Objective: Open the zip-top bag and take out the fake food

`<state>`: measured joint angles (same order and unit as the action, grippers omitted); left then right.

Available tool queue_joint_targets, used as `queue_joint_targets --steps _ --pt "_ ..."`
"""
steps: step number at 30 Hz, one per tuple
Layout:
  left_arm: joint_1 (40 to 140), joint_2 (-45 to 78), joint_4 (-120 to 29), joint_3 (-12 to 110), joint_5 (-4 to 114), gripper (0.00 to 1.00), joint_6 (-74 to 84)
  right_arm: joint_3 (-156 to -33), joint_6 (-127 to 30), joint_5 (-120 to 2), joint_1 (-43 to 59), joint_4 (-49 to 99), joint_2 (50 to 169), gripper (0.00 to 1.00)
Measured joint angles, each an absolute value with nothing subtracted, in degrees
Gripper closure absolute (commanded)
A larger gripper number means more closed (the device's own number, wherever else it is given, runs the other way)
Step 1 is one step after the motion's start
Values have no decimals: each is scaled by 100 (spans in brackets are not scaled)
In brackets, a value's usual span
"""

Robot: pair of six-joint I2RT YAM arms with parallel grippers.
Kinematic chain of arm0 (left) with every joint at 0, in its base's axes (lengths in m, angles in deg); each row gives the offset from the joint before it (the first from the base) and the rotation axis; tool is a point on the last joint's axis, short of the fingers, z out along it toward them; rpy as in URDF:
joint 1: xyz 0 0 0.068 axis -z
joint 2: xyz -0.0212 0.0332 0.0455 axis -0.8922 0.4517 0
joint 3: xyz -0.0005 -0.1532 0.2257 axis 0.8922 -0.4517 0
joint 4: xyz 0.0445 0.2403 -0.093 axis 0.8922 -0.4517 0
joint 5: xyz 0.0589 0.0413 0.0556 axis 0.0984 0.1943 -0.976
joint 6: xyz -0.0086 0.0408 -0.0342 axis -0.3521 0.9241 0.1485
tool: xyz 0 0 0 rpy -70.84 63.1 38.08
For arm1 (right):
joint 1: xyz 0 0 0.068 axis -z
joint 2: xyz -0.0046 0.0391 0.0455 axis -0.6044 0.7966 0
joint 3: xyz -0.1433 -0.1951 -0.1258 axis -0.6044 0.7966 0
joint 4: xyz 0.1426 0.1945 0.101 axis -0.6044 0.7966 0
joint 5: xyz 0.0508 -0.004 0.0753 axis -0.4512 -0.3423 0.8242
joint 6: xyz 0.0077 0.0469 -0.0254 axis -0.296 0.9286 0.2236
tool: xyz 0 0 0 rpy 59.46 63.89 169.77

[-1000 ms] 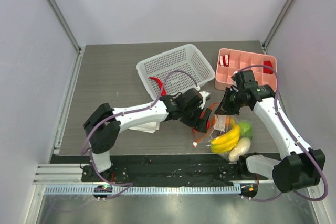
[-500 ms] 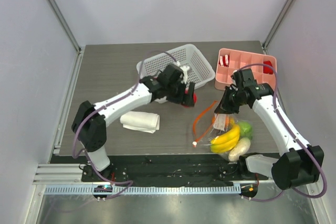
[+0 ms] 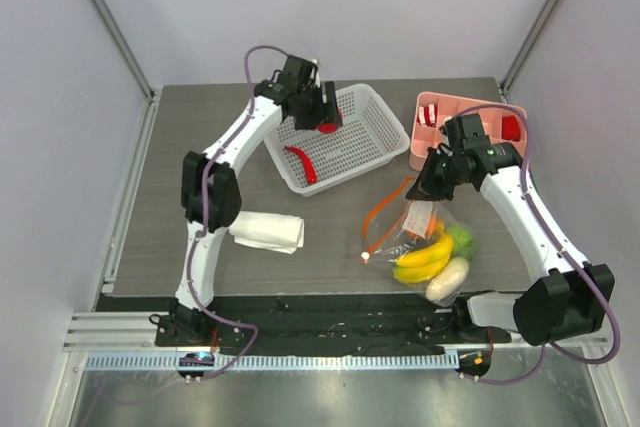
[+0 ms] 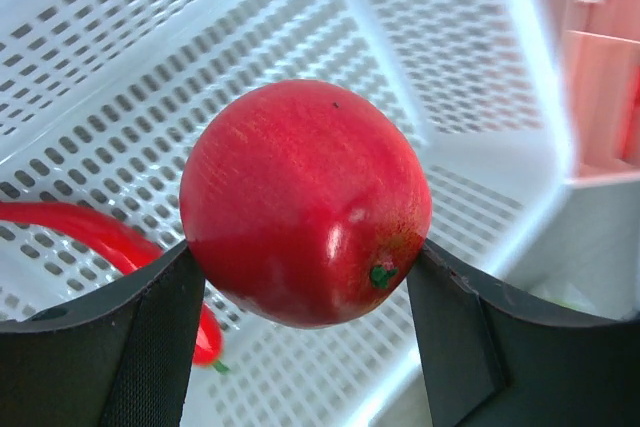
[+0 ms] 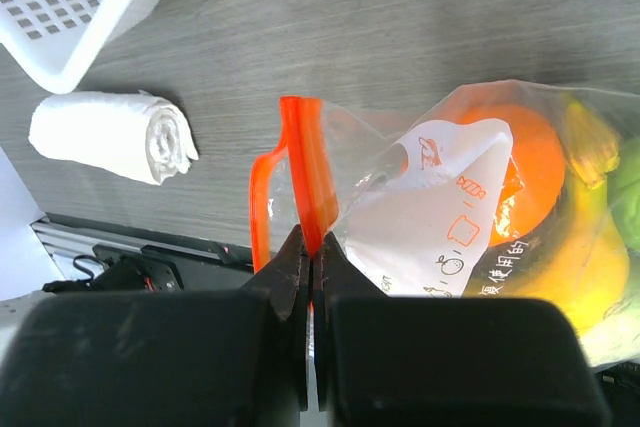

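left arm (image 3: pixel 235 133), right arm (image 3: pixel 531 223): white links, black joints, purple cables; black fingers (image 4: pixel 140 347).

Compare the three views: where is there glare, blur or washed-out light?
Left wrist view: the red apple is sharp with a small glare spot, while the white basket behind is soft and bleached at the right. Right wrist view: the right pincer is a dark blur, the zip-top bag crisp. Top external view: even light, sharp, faint shadows.

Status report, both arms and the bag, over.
Left gripper shut on red apple, above white basket. Right gripper shut on zip strip of zip-top bag. Bananas, orange, green apple inside bag. White cloth roll lies apart.
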<state>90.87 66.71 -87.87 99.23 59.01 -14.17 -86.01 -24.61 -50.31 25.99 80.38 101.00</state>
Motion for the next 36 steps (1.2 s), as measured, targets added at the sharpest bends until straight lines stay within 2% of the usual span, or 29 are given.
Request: queue_joint_targets --steps 3,5,6,8,9,11,12,13,14,15,20,21,22,23,25,26,27,28,32,36 --pt "8928 7484 -9160 10378 5903 97 -1538 -8771 -2458 -5029 2599 8045 10271 99" --pt "8880 7689 -9315 10393 5901 89 -1614 -8872 -2461 -5036 2599 8045 10378 99" --pt "8853 7766 -9420 10393 5903 77 -1634 -8942 -2465 -5040 2599 8043 10459 99" --pt "8823 7827 -9554 10393 5901 61 -1656 -9018 -2480 -5049 2599 8030 10564 99" --pt "8816 7827 -9593 10393 5901 49 -1662 -9029 -2482 -5051 2599 8023 10603 99" --pt "8812 7803 -9608 10400 5901 36 -1664 -9032 -2482 -5049 2599 8014 10640 99" --pt "8812 7794 -9619 10400 5901 23 -1662 -9032 -2482 -5047 2599 8012 10647 99" --pt "8812 7781 -9637 10400 5901 17 -1653 -9032 -2482 -5045 2599 8006 10647 99" --pt "8812 7766 -9652 10400 5899 2 -1640 -9032 -2482 -5042 2599 7997 10647 99" --pt "8812 7718 -9670 10367 5892 0 -1634 -9032 -2482 -5031 2599 7995 10647 99" --pt "8812 7160 -9807 10078 5888 1 -1605 -9032 -2482 -5007 2597 7995 10647 99" --pt "8812 6988 -9858 10039 5905 9 -1607 -9032 -2480 -5003 2597 7997 10647 99" --pt "8812 6795 -9886 9995 5927 13 -1605 -9032 -2480 -4990 2597 7995 10645 99" --pt "8812 6579 -9897 9923 6003 25 -1616 -9032 -2478 -4979 2599 7997 10642 99" --pt "8829 6057 -9718 9549 6240 34 -1673 -9032 -2471 -4942 2597 7999 10642 99" --pt "8836 5650 -9512 9127 6386 36 -1719 -9032 -2465 -4927 2594 7999 10636 99" --pt "8860 5335 -9431 8824 6550 45 -1787 -9032 -2461 -4909 2592 8003 10631 99" --pt "8908 4949 -9160 8400 6782 48 -1918 -9032 -2458 -4896 2586 8012 10618 99" --pt "9570 3641 -7619 6583 7404 79 -2567 -9032 -2434 -4854 2529 8045 10570 99" --pt "10453 3541 -6695 5875 7606 82 -3024 -9032 -2358 -4808 2500 8054 10529 99"
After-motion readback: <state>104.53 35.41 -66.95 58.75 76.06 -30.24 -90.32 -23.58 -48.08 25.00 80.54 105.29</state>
